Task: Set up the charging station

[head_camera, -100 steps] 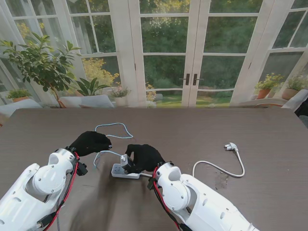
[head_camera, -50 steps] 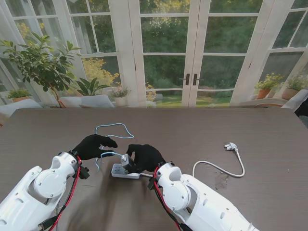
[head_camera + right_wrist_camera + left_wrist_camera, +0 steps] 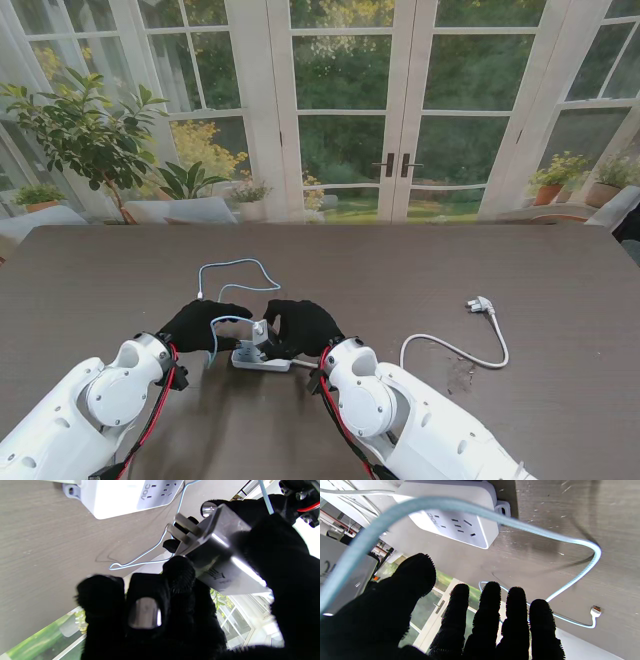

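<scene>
so the left hand (image 3: 203, 325) has come down and now sits right beside the white plastic power strip (image 3: 258, 357), fingers spread and gripping nothing with the pale blue braided cable (image 3: 232, 268) draped over it, while the right hand (image 3: 303, 325) stays clamped on the silver block charger (image 3: 220, 562), prongs just off the sockets, so plugging in looks close.

- Left hand (image 3: 203, 325) moved down; now just beside the power strip (image 3: 259, 357), fingers spread.
- Blue cable (image 3: 236, 276): near loop dragged toward the strip, now arcing over the left hand's fingers.
</scene>
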